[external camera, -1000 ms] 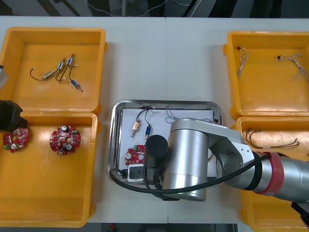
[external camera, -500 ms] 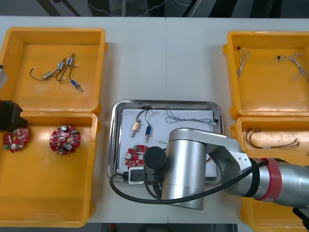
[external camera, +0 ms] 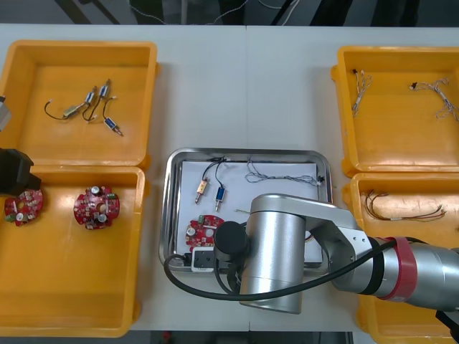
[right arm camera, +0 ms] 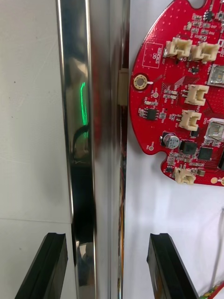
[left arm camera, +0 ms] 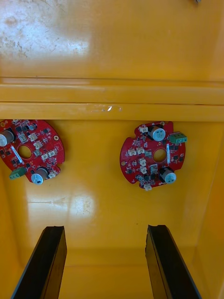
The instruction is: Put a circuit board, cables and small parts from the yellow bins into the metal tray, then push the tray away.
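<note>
Okay, right gripper (right arm camera: 107, 234) is at the near wall of the tray (external camera: 244, 152), near its middle, with the arm reaching in from the right. The fingers are spread wide and straddle that wall: the outer finger (right arm camera: 55, 261) is over the table (external camera: 215, 86), the inner finger (right arm camera: 163, 261) over the tray's white liner (right arm camera: 154, 201). The wall stands between them, nearer the outer finger; contact can't be judged. The board (right arm camera: 186, 93) lies flat on the liner, ahead of the inner finger and just inside the wall, well clear of both fingers. Small metal parts (external camera: 208, 188) and a thin cable (external camera: 280, 172) lie farther back in the tray.

The left gripper (left arm camera: 105, 227) hangs over the near-left bin (external camera: 64, 287), fingers apart, holding nothing. Two other boards lie flat on the bin floor ahead of it, one (left arm camera: 153, 154) beyond one finger and one (left arm camera: 30, 149) beyond the other.
</note>
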Motion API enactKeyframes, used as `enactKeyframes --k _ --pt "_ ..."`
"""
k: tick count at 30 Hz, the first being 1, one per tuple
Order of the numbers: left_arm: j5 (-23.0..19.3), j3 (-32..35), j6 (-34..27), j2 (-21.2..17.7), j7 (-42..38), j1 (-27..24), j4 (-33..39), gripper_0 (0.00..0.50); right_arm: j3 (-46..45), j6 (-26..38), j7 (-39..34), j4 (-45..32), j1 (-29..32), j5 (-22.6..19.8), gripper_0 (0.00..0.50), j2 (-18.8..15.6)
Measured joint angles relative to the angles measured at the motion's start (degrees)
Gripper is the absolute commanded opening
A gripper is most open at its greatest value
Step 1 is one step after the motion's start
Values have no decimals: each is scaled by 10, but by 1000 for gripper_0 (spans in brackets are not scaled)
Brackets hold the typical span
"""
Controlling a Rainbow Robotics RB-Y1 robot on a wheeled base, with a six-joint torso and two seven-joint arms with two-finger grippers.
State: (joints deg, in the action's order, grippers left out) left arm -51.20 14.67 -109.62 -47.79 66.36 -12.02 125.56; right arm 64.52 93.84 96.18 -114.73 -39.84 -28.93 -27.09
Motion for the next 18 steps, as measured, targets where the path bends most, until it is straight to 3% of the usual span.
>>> enactKeyframes --k 4,5,7,8,10,14,18 --pt "0 0 0 0 0 0 0 500 0 0 -3 0 0 0 500 0" --pt "0 0 0 0 0 0 0 500 0 0 -4 0 0 0 474 0" --pt "0 0 0 0 0 0 0 500 0 0 -4 0 0 0 284 0" --pt "0 0 0 0 0 0 0 500 0 0 -4 0 0 0 227 0" --pt "0 0 0 0 0 0 0 500 0 0 -4 0 1 0 177 0" --pt "0 0 0 0 0 0 0 500 0 0 -4 0 1 0 133 0" --pt "0 0 0 0 0 0 0 500 0 0 -5 0 1 0 127 1"
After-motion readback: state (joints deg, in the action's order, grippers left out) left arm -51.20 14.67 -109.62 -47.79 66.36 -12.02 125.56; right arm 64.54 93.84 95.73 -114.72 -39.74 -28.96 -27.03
